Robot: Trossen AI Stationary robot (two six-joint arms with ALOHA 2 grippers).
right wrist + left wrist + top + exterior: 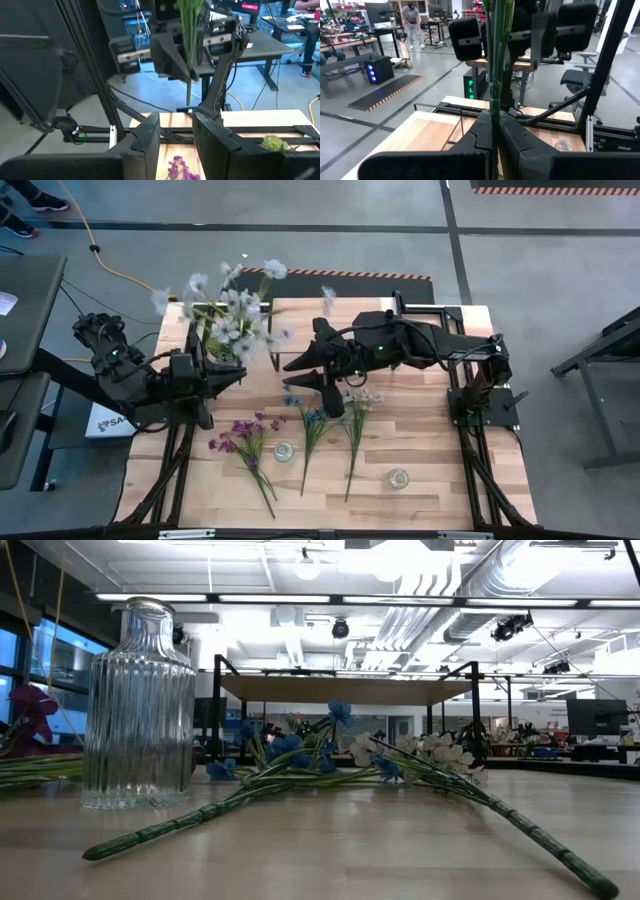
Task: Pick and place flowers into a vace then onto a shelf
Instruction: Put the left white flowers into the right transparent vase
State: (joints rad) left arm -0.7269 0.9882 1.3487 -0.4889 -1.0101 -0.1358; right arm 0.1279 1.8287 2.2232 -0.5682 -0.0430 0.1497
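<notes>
My left gripper (238, 373) is at the table's left, raised and pointing level, shut on a bunch of white-blossomed flowers (235, 315) that stands upright. My right gripper (300, 375) hovers just right of it, open, with nothing between its fingers (176, 125). A purple spray (245, 442), a blue spray (310, 425) and a pale pink spray (357, 415) lie flat on the tabletop. A ribbed glass vase (140, 705) stands upright among them. The shelf (345, 690) stands at the table's far side. My left gripper pinches the bunch's green stems (494, 107) between its two fingers, which come in level and lie across the stems. The bunch stands upright and clear of the table. The blossoms rise above the fingers, and a short length of stem (189, 92) hangs below them.
A second small glass (398, 477) stands near the table's front right. A small green potted plant (272, 143) sits at the back left by the shelf. Black frame posts (470, 430) run along both table sides. A person (411, 20) stands far off in the room.
</notes>
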